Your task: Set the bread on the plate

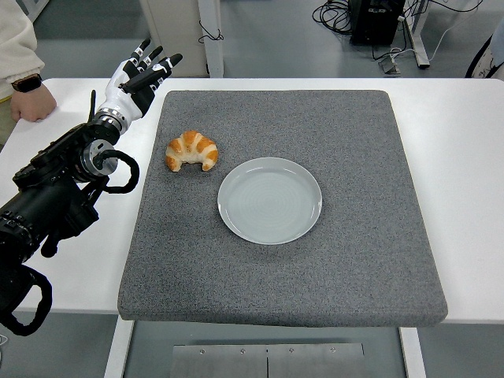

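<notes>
A golden croissant (191,151) lies on the grey mat (315,268), just left of a pale round plate (269,200) near the mat's middle. The croissant and plate are apart. My left hand (142,75) is raised over the table's far left, up and left of the croissant, with its fingers spread and holding nothing. The black left arm (55,197) reaches in from the left edge. The right arm is out of view.
The mat covers most of the white table (465,157). A person's hand with a wristwatch (30,98) rests on the table's far left corner, close to my left hand. Cables and furniture legs stand on the floor beyond.
</notes>
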Action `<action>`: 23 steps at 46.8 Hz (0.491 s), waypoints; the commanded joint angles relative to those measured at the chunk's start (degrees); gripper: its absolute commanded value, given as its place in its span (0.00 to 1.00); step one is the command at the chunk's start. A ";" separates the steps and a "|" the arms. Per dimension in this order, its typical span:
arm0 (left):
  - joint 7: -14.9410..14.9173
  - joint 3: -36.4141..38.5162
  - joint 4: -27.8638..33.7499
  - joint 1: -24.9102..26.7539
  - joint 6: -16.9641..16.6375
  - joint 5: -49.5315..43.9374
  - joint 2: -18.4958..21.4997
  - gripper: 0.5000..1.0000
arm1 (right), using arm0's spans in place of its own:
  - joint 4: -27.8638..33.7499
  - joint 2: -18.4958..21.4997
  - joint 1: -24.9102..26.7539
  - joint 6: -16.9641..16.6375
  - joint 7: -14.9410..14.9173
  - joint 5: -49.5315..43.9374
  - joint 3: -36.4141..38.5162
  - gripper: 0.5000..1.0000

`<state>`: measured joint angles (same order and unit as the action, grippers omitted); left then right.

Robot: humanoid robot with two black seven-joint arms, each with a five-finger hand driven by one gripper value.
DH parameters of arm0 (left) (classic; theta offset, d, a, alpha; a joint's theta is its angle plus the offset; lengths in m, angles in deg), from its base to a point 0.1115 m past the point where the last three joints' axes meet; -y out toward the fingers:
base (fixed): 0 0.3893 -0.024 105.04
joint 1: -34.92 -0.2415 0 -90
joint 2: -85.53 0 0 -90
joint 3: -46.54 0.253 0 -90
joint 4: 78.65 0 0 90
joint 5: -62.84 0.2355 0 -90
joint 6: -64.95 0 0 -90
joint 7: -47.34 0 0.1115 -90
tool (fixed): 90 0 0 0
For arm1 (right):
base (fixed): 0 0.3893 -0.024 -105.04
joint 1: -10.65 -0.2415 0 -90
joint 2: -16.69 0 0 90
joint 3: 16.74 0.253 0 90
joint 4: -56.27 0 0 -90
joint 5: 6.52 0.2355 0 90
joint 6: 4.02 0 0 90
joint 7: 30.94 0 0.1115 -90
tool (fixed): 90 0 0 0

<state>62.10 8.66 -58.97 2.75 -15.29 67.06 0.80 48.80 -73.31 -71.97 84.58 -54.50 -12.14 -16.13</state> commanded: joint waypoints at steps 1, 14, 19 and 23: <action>-0.17 -0.09 0.00 0.08 0.00 -0.09 -0.17 0.95 | 0.00 0.00 0.01 0.00 0.00 0.00 0.00 1.00; 0.00 -0.18 0.00 0.08 -0.17 -0.09 -0.09 0.95 | 0.00 0.00 0.01 0.00 0.00 0.00 0.00 1.00; 0.09 -0.79 0.00 0.52 -0.44 -0.09 0.44 0.95 | 0.00 0.00 -0.08 0.00 0.00 0.00 0.00 1.00; 0.36 -0.97 0.09 0.96 0.35 -0.18 1.06 0.95 | 0.00 0.00 0.01 0.00 0.00 0.00 0.00 1.00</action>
<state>62.40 7.75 -58.97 3.47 -15.67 66.91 1.37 48.80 -73.31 -72.01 84.56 -54.50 -12.14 -16.13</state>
